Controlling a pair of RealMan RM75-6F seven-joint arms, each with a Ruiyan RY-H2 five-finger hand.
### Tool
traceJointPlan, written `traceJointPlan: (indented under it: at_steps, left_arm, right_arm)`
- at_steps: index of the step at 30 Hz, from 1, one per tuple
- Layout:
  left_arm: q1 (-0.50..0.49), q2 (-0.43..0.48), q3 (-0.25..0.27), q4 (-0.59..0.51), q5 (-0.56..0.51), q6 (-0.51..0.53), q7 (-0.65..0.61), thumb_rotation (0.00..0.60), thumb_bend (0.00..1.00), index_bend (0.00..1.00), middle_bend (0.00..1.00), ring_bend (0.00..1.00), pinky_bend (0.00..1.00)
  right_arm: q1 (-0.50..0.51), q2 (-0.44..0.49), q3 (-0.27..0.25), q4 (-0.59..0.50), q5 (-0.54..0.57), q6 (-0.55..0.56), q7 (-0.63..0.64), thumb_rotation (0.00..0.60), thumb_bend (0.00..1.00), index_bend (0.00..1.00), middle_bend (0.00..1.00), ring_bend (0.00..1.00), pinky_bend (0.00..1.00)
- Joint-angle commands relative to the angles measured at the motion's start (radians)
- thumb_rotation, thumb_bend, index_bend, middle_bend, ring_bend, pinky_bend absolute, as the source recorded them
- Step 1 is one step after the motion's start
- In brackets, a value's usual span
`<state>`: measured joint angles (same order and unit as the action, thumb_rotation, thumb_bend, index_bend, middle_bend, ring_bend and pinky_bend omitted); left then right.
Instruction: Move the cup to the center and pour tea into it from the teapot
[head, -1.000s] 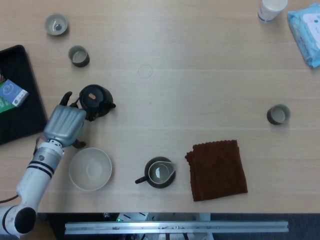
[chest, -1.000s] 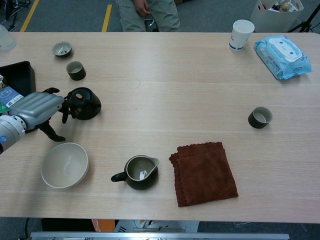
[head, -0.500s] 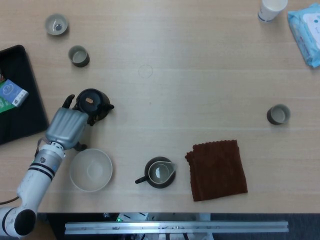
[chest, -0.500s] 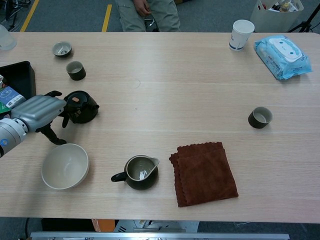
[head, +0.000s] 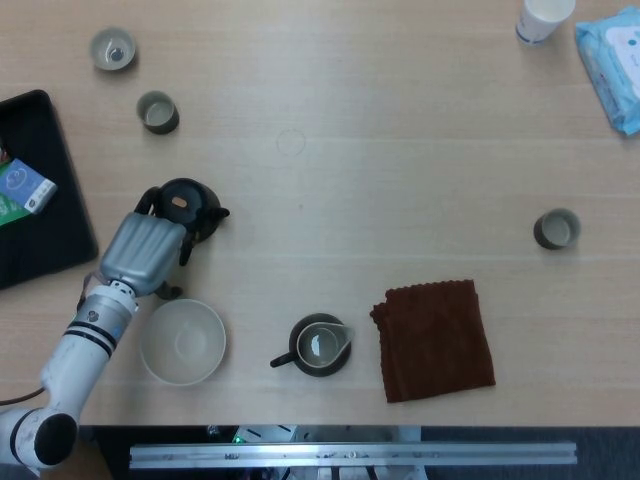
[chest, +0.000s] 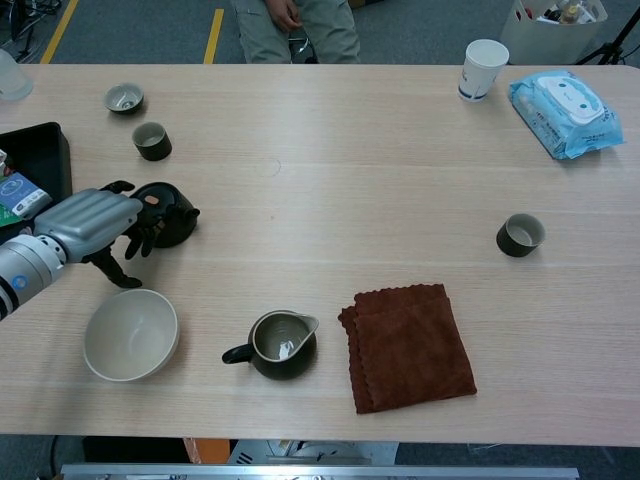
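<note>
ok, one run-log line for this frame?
phase: reaching teapot | left hand: fingers at teapot, grip unclear | right hand: not in view | cup: far right, unmoved

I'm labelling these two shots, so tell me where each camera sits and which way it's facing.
Head view: high above the table's near edge, facing almost straight down; the left robot hand and forearm show, at the teapot.
Chest view: lower, at the near edge, facing forward across the table to the floor beyond; the same robot hand shows.
Shared: teapot, white bowl, pitcher, brown cloth, cup on the right.
</note>
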<state>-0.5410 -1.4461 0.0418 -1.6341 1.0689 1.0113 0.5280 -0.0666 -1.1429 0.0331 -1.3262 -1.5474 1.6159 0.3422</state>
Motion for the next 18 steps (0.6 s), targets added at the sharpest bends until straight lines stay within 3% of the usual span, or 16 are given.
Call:
traceJointPlan:
  at_steps: [1, 7, 18]
  left_arm:
    - [-0.003, -0.006, -0.005, 0.009, 0.003, -0.007, -0.008, 0.600, 0.08, 0.60, 0.68, 0.44, 0.04]
    - [-0.011, -0.020, -0.014, 0.032, 0.002, -0.022, -0.018, 0.600, 0.08, 0.63, 0.73, 0.49, 0.02]
    - [-0.028, -0.024, -0.044, 0.048, 0.000, -0.022, -0.024, 0.600, 0.08, 0.74, 0.92, 0.67, 0.02]
  right_arm:
    - [0.000, 0.000, 0.001, 0.000, 0.002, -0.001, 0.002, 0.600, 0.09, 0.35, 0.33, 0.24, 0.32]
    - [0.000, 0.000, 0.003, 0.002, 0.006, -0.004, 0.004, 0.600, 0.09, 0.35, 0.33, 0.24, 0.32]
    - [0.002, -0.002, 0.010, 0.006, 0.014, -0.009, 0.009, 0.600, 0.09, 0.35, 0.33, 0.24, 0.32]
